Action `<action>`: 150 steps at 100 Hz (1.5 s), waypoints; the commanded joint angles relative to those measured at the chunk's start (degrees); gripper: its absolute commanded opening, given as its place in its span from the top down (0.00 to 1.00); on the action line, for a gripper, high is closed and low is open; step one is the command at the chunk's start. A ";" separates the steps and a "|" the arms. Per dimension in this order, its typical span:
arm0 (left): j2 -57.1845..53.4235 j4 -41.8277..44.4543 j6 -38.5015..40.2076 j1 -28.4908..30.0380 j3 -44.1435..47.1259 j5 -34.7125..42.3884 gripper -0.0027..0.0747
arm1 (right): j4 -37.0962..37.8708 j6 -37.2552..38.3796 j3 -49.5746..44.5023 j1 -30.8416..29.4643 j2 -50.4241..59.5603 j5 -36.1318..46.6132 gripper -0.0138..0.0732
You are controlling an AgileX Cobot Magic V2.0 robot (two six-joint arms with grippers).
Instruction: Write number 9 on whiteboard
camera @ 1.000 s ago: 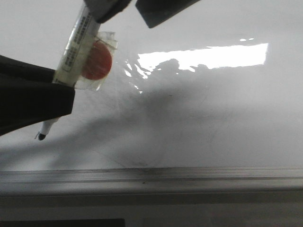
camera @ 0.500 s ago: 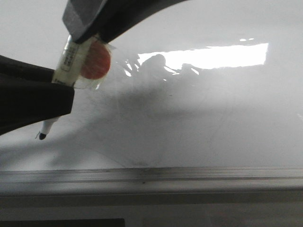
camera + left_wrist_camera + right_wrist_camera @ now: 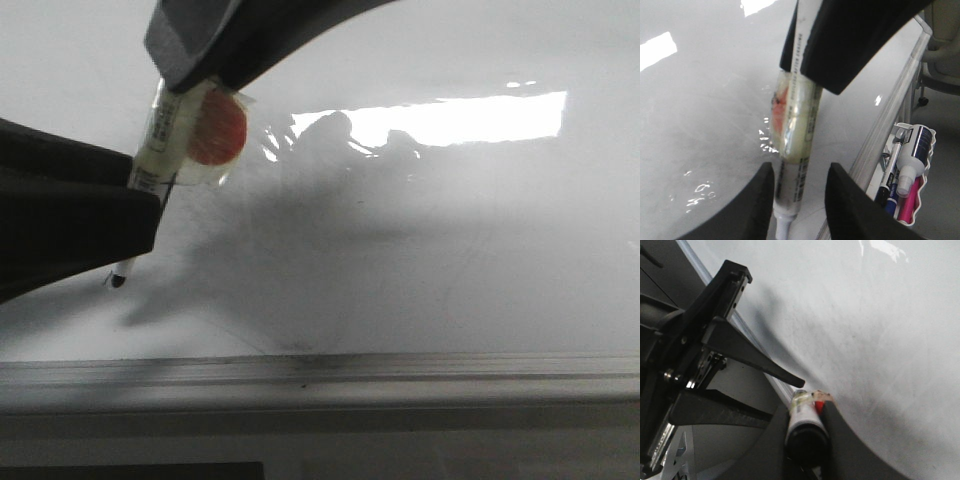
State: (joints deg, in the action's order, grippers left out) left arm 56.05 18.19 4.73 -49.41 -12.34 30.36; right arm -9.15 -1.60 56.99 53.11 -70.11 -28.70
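Count: we see one marker (image 3: 168,135), two grippers, one whiteboard (image 3: 450,230) and one tray (image 3: 922,192).
Right gripper (image 3: 807,437): jaws clamped on the marker's back end, reaching in from the top of the front view, slanting down to the left.
Left gripper (image 3: 800,195): jaws apart, with the marker's lower barrel between them. A gap shows on one side.
Marker: tilted, with an orange disc (image 3: 215,130) taped to its barrel. Its tip (image 3: 117,281) is at the board, left of centre; we cannot tell whether it touches.
Whiteboard: glossy white with grey smears, a glare patch (image 3: 460,118) at upper right and a grey frame strip (image 3: 400,375) along the bottom.
Tray: fixed beside the frame, holding a bottle (image 3: 915,150) and some pens.
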 commanded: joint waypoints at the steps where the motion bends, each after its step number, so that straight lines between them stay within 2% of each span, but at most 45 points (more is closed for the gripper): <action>1: -1.82 -3.67 0.87 -0.23 -1.07 3.11 0.63 | 0.51 -0.57 1.99 -1.08 2.02 2.59 0.92; 9: -4.64 -5.38 0.87 -0.23 -0.65 1.85 0.63 | 0.59 -0.57 1.99 -2.32 3.31 1.66 0.92; 24: -10.97 -9.59 -0.32 0.55 -0.65 -9.47 0.63 | 0.63 -0.57 1.99 -6.42 5.80 0.61 0.91; 33: -14.06 -9.59 -0.32 0.73 -0.65 -12.15 0.63 | 0.63 -0.08 2.24 -9.19 6.81 0.51 0.91; 54: -17.03 -9.85 -0.32 0.73 -0.65 -12.10 0.63 | 0.73 0.05 4.43 -12.78 6.71 0.52 0.91; 69: -17.03 -10.69 -0.32 0.73 -0.65 -12.10 0.63 | -0.05 0.05 4.55 -12.92 4.30 3.05 0.91; 89: -17.03 -10.69 -0.32 0.73 -0.65 -12.10 0.63 | -0.56 0.05 4.74 -11.46 1.78 -5.13 0.91; 121: -17.03 -10.69 -0.32 0.73 -0.65 -12.10 0.63 | 1.66 0.05 10.87 -14.18 3.32 -4.03 0.91; 137: -17.03 -10.69 -0.32 0.73 -0.65 -12.10 0.63 | 0.71 0.98 9.00 -14.07 1.84 -9.16 0.91; 150: -17.03 -10.69 -0.32 0.73 -0.65 -12.10 0.63 | -0.59 1.97 2.57 -12.46 2.08 -7.88 0.91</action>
State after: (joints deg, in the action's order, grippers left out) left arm 39.08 8.16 4.53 -48.72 -11.57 14.37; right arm -11.56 0.00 61.53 40.09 -68.58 -39.34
